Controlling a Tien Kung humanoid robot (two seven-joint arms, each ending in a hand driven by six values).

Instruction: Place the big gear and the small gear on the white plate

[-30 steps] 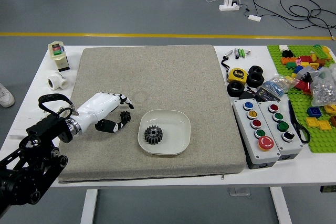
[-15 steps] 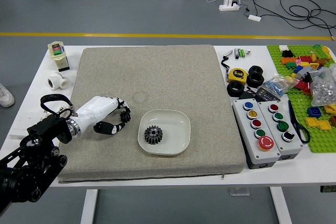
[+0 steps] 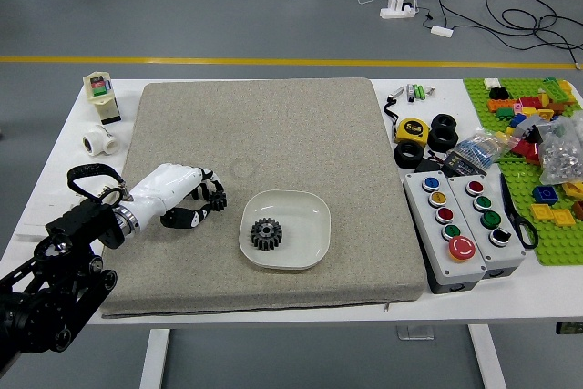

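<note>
Head view: we note the left hand [image 3: 176,190] clamped on the small gear [image 3: 218,200], left of the plate [image 3: 307,225] bearing the big gear [image 3: 266,234].

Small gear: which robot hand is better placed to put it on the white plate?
Left, I'd judge: the left robot hand has its fingers around the small gear, near the white plate. The right arm is out of view.

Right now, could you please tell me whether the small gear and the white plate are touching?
Apart. The head view shows a strip of grey mat between the small gear and the near-left rim of the white plate.
</note>
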